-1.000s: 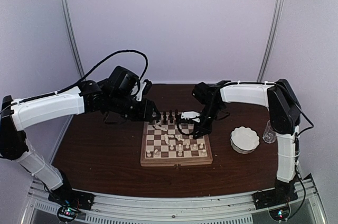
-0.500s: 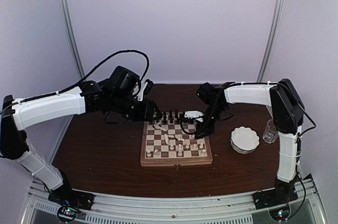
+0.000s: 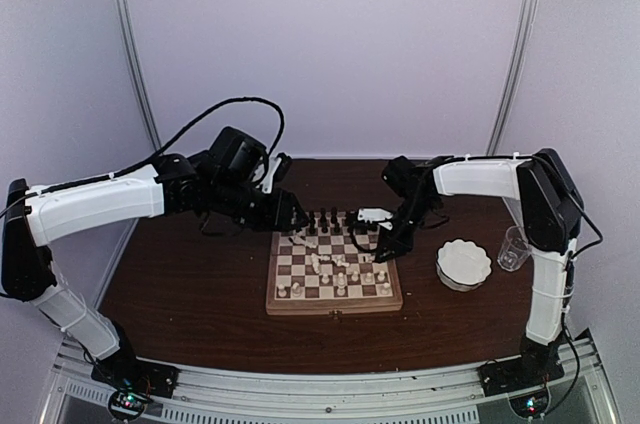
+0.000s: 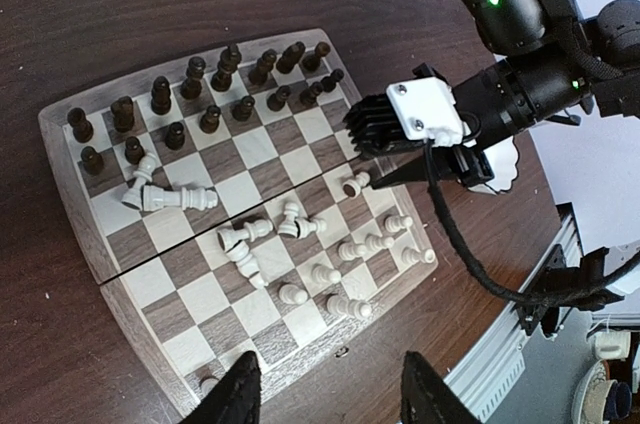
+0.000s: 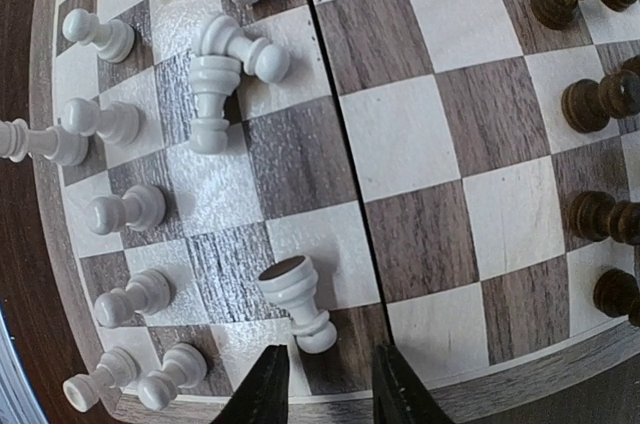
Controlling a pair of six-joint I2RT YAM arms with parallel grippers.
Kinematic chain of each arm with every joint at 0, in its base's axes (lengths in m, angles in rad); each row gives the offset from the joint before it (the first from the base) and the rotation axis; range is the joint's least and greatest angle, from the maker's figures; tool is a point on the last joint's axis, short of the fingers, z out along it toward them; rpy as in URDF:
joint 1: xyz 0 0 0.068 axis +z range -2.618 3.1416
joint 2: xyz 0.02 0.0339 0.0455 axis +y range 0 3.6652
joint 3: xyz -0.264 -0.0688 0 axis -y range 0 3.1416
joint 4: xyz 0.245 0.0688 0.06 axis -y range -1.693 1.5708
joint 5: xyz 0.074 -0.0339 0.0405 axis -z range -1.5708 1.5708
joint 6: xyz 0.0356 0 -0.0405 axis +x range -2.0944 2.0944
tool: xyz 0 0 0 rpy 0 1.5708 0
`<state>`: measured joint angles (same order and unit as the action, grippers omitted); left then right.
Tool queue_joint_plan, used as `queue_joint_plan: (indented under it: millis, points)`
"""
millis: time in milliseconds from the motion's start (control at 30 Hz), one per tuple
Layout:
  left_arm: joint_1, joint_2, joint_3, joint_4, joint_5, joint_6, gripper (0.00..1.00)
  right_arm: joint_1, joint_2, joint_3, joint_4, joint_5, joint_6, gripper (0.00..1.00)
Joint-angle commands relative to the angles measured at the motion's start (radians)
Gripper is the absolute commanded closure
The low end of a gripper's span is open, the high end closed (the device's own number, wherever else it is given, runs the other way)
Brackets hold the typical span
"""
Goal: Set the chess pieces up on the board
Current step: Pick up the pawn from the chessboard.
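Right claw (image 5: 325, 369) shifted rightward, now apart | white pawn (image 5: 297, 302) lying by its tips | left claw (image 4: 332, 376) apart

The board (image 3: 335, 304) is wood: its pale border is plain and matt, and the squares show fine grain under a light sheen. The cream pieces (image 5: 210, 94) look smooth and faintly glossy. The dark pieces (image 5: 600, 99) are turned and duller. The table (image 3: 180, 294) is dark wood grain with a soft shine. The arm shells (image 3: 90, 206) are smooth white plastic, their joints (image 3: 235, 159) matt black. The bowl (image 3: 464, 264) is white and smooth, the cup (image 3: 512, 249) clear.
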<state>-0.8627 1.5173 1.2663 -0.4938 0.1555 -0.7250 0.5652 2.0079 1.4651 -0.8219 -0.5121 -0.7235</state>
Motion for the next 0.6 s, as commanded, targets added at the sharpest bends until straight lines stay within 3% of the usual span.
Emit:
queue_joint_plan:
  millis: [0,567]
  points:
    - [0.004,0.011,-0.009,0.046,0.01,0.0,0.52,0.001,0.015,-0.001,-0.026,-0.014,-0.043,0.68]
    - [0.004,0.036,-0.026,0.082,0.011,-0.005,0.52,0.041,0.047,0.017,-0.023,0.056,-0.066,0.78]
